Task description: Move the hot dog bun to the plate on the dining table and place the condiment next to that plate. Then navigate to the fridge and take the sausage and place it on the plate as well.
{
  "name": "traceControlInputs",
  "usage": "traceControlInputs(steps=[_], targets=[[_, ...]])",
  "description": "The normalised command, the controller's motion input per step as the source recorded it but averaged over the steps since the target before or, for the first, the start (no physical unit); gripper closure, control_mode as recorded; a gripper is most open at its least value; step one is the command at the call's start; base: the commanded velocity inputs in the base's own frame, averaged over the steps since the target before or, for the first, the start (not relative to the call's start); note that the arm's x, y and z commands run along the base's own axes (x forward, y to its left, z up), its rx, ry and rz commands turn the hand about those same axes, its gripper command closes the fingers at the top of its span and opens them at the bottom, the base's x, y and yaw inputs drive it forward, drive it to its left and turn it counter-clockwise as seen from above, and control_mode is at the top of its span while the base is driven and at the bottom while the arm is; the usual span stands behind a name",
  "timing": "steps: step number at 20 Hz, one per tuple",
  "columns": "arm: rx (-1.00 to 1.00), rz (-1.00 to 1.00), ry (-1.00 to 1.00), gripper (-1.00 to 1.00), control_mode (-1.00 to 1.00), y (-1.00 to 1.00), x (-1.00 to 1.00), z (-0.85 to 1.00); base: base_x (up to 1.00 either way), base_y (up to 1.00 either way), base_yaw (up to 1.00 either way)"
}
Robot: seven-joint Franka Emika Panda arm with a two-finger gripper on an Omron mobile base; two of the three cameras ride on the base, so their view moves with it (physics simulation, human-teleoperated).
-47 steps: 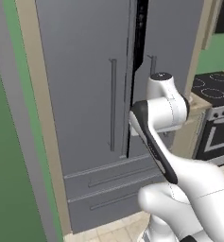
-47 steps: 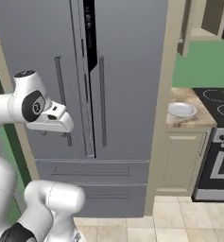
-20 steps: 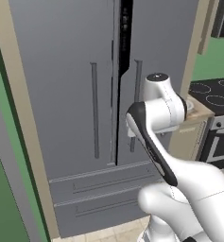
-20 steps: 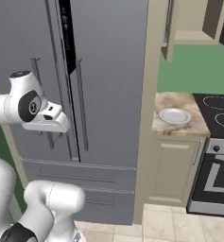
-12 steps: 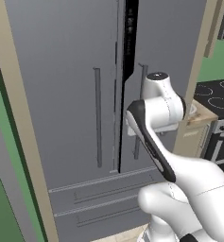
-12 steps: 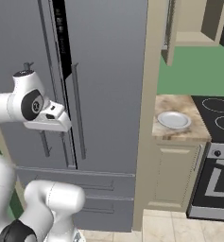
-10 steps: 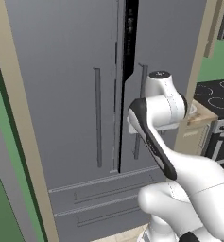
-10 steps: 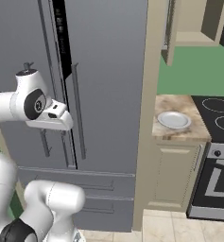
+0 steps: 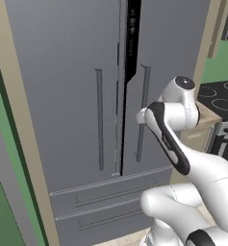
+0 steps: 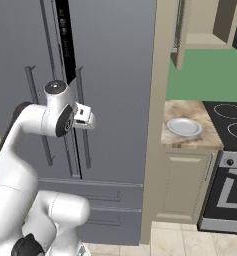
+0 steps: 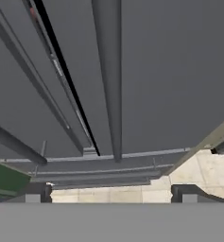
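The fridge (image 9: 77,96) is a tall dark grey unit with two upper doors and drawers below, and it stands right in front of me. A narrow dark gap (image 9: 131,43) runs between its doors, widest at the top. My gripper (image 10: 88,119) is held at mid height close to the right door's long vertical handle (image 10: 81,120). In the hand view that handle (image 11: 108,80) runs up the middle. The gripper (image 11: 111,193) is open there, and nothing lies between its fingertips (image 11: 38,193). The hot dog bun, dining table, condiment and sausage are out of view.
A marbled counter (image 10: 190,140) over cream cabinets adjoins the fridge on the right and carries a small white plate (image 10: 184,126). A stove (image 10: 230,125) with an oven below stands further right. A beige panel (image 9: 19,144) and a green wall flank the fridge's left side.
The whole picture has drifted as the base moved in front of the fridge. My arm has swung its hand closer to the right door's handle. The gripper has stayed open.
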Motion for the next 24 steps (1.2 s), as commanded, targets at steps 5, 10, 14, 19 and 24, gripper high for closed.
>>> traceControlInputs(steps=[5, 10, 14, 19, 24], targets=[[0.02, 0.0, 0.0, -1.0, -1.0, 0.03, 1.0, 0.0, 0.0, 0.0, 0.0], [0.0, 0.0, -0.06, -1.0, -1.0, 0.15, 0.86, -0.02, 0.0, 0.0, 0.0], [0.0, 0.0, -0.2, -1.0, -1.0, 0.12, 0.46, -0.11, 0.0, 0.0, 0.0], [0.0, 0.0, -0.27, -1.0, -1.0, 0.02, 0.24, -0.26, 0.0, 0.0, 0.0], [-0.01, 0.0, -0.44, -1.0, -1.0, 0.0, 0.01, -0.52, 0.0, 0.0, 0.0]])
